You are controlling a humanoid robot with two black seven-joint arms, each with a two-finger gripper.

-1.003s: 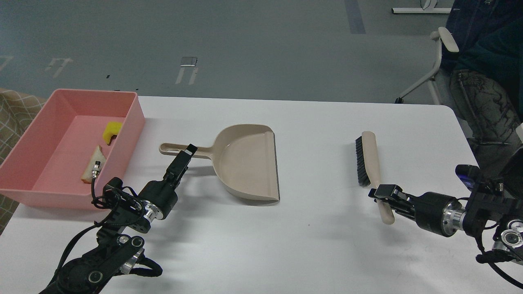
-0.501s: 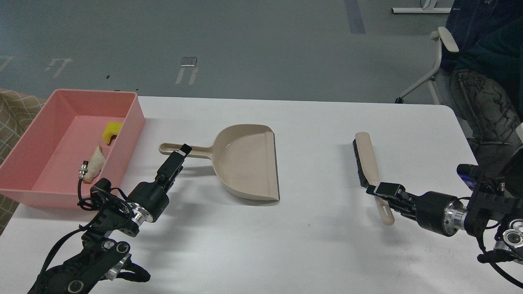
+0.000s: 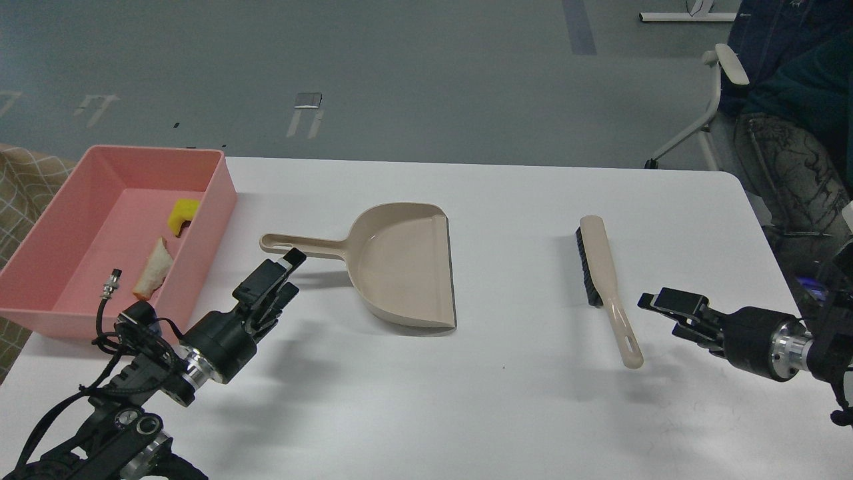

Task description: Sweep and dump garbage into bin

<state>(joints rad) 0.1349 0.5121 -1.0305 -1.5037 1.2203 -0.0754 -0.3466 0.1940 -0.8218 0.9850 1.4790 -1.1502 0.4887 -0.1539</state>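
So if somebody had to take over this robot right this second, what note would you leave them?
Left gripper: holds nothing, just short of the dustpan handle; I cannot tell how its jaws stand.
Right gripper: open, holds nothing, to the right of the hand brush.
Dustpan and brush both lie flat on the white table, apart from each other.
Done: the yellow peel and the pale wedge both lie in the pink bin; the dustpan is empty.
Left: no scraps show on the table, so the job looks finished.
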